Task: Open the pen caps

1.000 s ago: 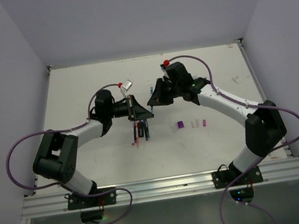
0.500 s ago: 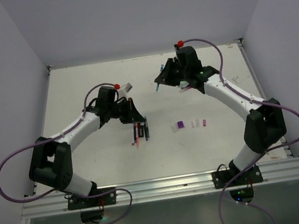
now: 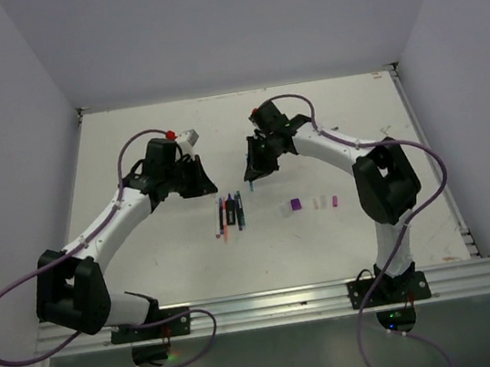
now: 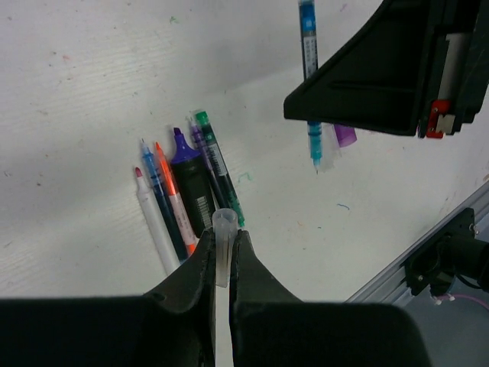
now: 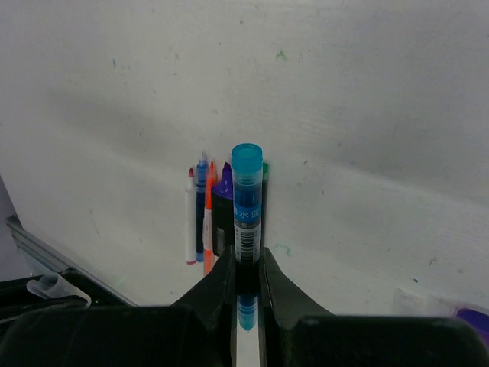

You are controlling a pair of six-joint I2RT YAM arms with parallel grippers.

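Well under way, by the look of it. In the top view, right of centre: five loose pen caps [image 3: 319, 202] in a row, clear, purple, two whitish and pink, short stubby plastic cylinders lying on the matte white table [image 3: 284, 261]. Just left of them, at centre: a bundle of pens [image 3: 230, 214], thin glossy sticks side by side, nibs bare in the left wrist view, mostly fine points plus one broad chisel tip on a fat dark barrel. Left gripper [image 4: 223, 246] clenched on a clear cap [image 4: 223, 228], a thin-walled translucent tube, at lower centre of its frame. Right gripper [image 5: 247, 264] clamped on a blue pen [image 5: 247, 195], smooth barrel with a printed label, flat round end up, at centre of its frame; nib exposed, well apart from the clear cap. Left to do, probably: laying these two down, then opening the pens at the upper right of the table.
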